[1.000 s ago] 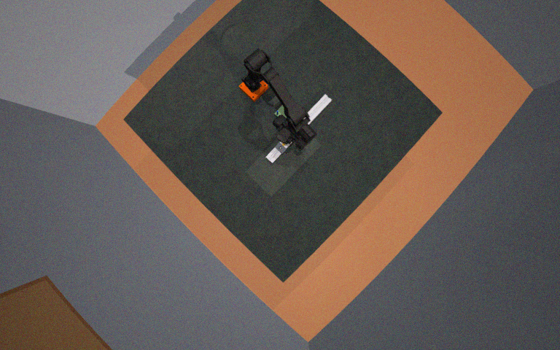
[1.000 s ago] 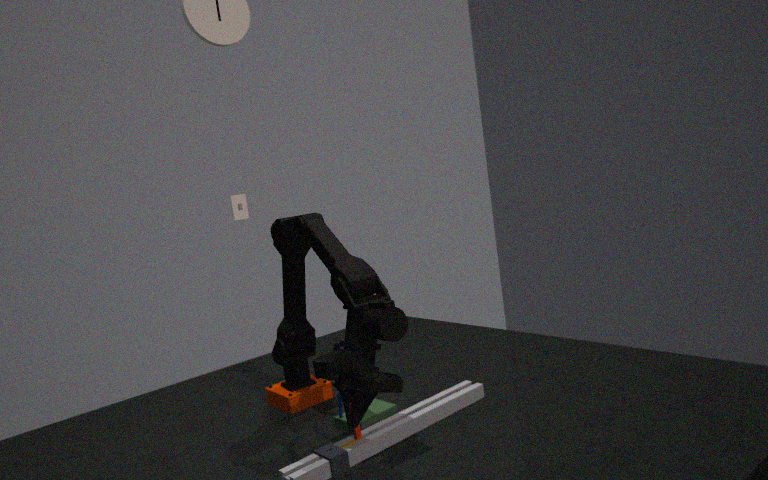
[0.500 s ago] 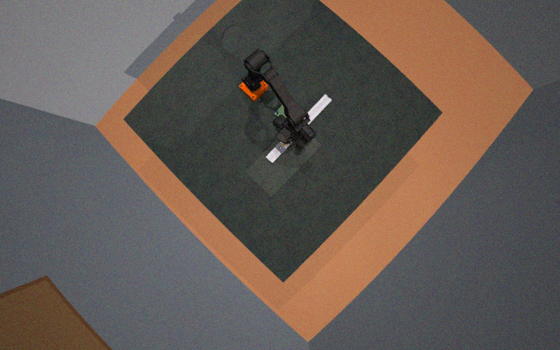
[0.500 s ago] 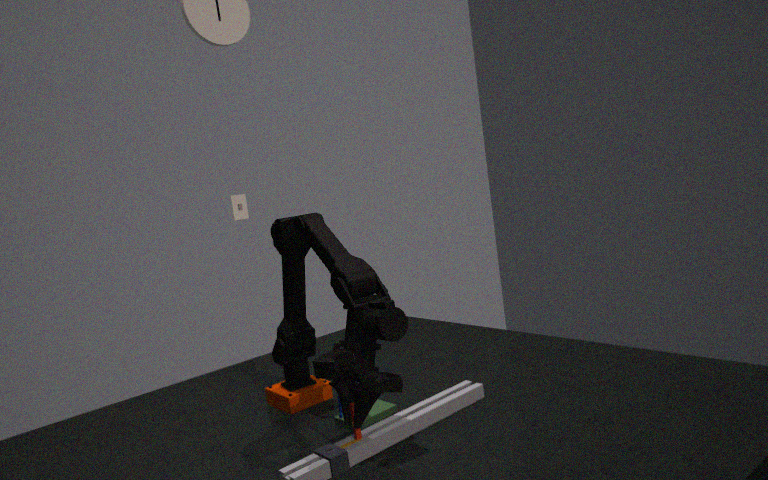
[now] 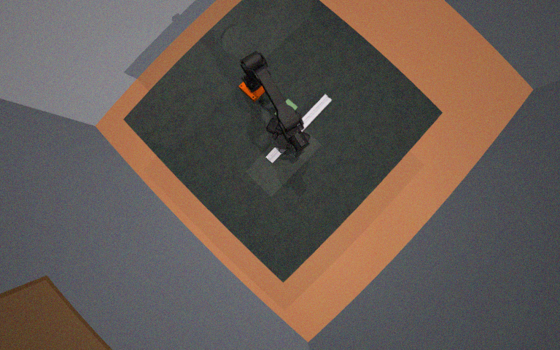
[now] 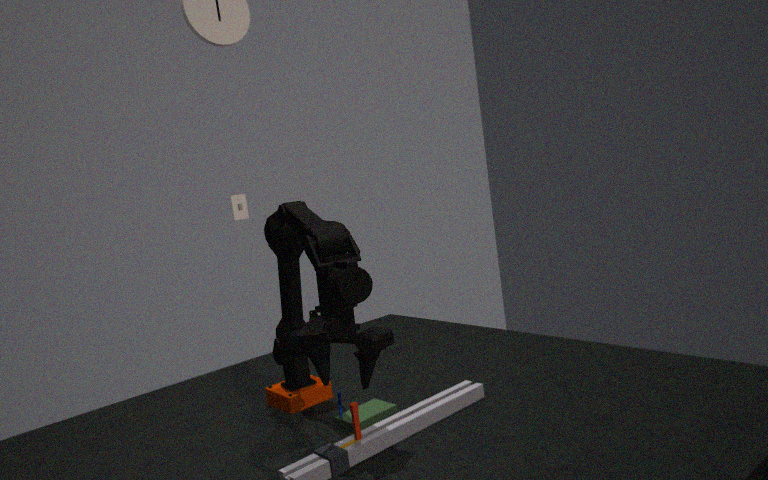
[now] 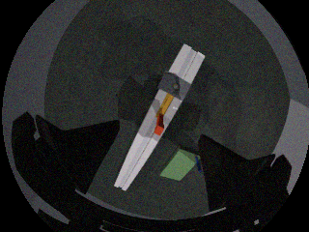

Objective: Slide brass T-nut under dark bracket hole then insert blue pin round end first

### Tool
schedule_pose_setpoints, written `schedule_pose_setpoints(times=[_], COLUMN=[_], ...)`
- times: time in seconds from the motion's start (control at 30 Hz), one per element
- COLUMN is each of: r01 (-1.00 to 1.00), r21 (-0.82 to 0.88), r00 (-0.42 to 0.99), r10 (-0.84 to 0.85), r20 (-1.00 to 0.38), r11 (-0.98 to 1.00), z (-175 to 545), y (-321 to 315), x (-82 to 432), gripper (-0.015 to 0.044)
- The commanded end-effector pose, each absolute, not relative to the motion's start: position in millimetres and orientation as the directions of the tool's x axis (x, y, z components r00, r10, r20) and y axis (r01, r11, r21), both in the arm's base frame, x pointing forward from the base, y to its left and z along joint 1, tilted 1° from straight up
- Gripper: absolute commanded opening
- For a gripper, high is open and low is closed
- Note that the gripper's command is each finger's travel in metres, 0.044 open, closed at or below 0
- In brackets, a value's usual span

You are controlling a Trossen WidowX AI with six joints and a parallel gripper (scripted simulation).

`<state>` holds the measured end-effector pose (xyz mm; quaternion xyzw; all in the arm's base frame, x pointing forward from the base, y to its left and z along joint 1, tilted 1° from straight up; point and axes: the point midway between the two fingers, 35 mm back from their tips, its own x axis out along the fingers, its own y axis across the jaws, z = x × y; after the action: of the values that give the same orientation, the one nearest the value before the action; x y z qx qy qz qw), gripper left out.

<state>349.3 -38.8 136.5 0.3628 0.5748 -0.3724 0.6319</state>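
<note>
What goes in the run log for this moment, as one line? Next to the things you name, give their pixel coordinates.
gripper (image 6: 345, 385) (image 7: 160, 132): open, empty | orange handle (image 6: 355, 421) (image 7: 159, 130): upright at rail (image 6: 430, 411) (image 7: 135, 161) slot | blue pin (image 6: 340, 404) (image 7: 198, 163): at green tray (image 6: 373, 410) (image 7: 179, 165)

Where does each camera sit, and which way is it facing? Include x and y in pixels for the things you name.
Top: high overhead, facing down; the black arm (image 5: 281, 97) partly covers the silvery aluminum rail (image 5: 316, 111) (image 6: 436, 408) (image 7: 132, 161).
Exterior: off to one side, looking across the dark tabletop; shows the whole arm on its orange base (image 6: 299, 401).
Wrist: on the arm, facing down between the open black end effector's (image 6: 346, 386) (image 7: 159, 130) fingers.
Exterior and wrist share the upright orange handle (image 6: 355, 421) (image 7: 159, 130).
</note>
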Motion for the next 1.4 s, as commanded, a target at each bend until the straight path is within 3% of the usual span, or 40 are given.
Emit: schedule_pose_setpoints(times=[0.0,0.23,0.63,0.93,1.37], r01=[0.862,0.842,0.335,0.326,0.326], r21=[0.034,0.032,0.008,0.007,0.007], r00=[0.044,0.043,0.033,0.033,0.033], r10=[-0.007,-0.007,-0.004,-0.004,-0.004], r20=[-0.999,-0.999,-0.999,-0.999,-0.999], r11=[0.506,0.539,0.942,0.945,0.945], z=[144,146,136,135,76], y=[-37,-32,7,7,9], x=[347,339,202,203,203], gripper=[0.0440,0.0440,0.0440,0.0440,0.0440])
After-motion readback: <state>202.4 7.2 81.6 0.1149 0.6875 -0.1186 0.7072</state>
